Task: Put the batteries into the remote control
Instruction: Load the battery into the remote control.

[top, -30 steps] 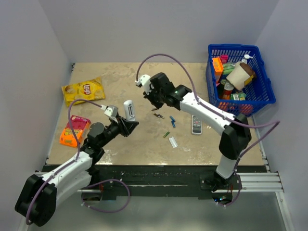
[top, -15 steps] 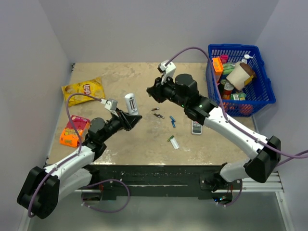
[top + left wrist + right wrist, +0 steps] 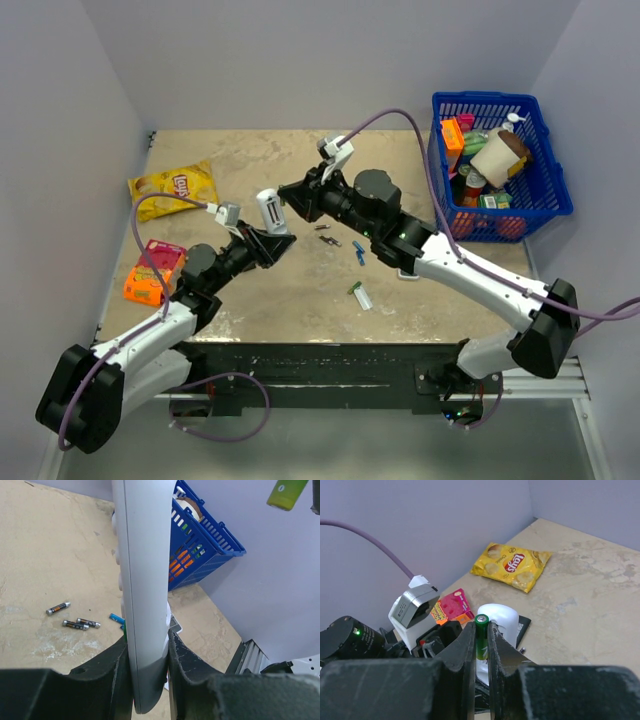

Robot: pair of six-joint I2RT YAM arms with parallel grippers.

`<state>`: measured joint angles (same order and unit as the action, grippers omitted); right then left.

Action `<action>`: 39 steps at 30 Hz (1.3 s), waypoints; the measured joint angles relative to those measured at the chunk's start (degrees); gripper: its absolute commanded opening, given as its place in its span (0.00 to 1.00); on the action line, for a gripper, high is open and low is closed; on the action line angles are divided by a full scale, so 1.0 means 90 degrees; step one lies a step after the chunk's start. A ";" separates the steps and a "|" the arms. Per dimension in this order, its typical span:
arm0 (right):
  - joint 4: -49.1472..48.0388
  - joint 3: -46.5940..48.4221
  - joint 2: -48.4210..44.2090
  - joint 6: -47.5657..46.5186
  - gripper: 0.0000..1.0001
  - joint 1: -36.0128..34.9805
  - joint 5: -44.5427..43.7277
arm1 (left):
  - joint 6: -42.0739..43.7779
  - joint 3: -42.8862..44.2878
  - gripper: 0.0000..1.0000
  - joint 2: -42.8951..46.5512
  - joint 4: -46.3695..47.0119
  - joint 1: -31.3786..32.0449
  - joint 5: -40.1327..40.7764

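My left gripper point(image 3: 270, 243) point(image 3: 148, 680) is shut on the lower end of the slim white remote control point(image 3: 269, 211) point(image 3: 142, 580) and holds it upright above the table. My right gripper point(image 3: 291, 200) point(image 3: 481, 630) is shut on one green battery point(image 3: 481, 636), which stands upright between the fingers, just in front of the remote's rounded top point(image 3: 498, 620). That battery also shows at the top right of the left wrist view point(image 3: 286, 492). The second green battery point(image 3: 352, 288) lies on the table beside the white back cover point(image 3: 362, 299).
Three dark brownish cells point(image 3: 328, 235) point(image 3: 70, 616) and two blue cells point(image 3: 358, 253) point(image 3: 116, 618) lie mid-table. A blue basket point(image 3: 500, 165) point(image 3: 210, 545) full of items stands at the back right. A chips bag point(image 3: 173, 186) point(image 3: 512, 565) and a pink pack point(image 3: 155, 270) lie on the left.
My right arm has swung left with the green battery, from over the table's middle to right beside the remote's top. My left arm with the remote has shifted only slightly.
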<state>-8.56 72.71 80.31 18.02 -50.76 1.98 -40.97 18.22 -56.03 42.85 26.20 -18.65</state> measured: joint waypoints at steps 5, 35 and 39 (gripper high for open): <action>-0.0134 -0.0005 0.0136 0.0017 0.00 -0.0104 -0.0175 | -0.0010 0.0000 0.00 0.0000 0.0007 0.0000 0.0000; 0.0041 0.0051 0.0714 -0.0634 0.00 -0.0750 -0.1435 | 0.0199 0.0000 0.00 0.0228 -0.0129 -0.0012 0.0085; -0.0032 0.0051 0.0714 -0.0731 0.00 -0.0775 -0.1586 | 0.0199 0.0000 0.00 0.0231 -0.0158 -0.0012 0.0092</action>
<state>-8.84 73.17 86.74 11.44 -57.74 -12.29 -39.18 18.22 -53.95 41.43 26.09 -17.82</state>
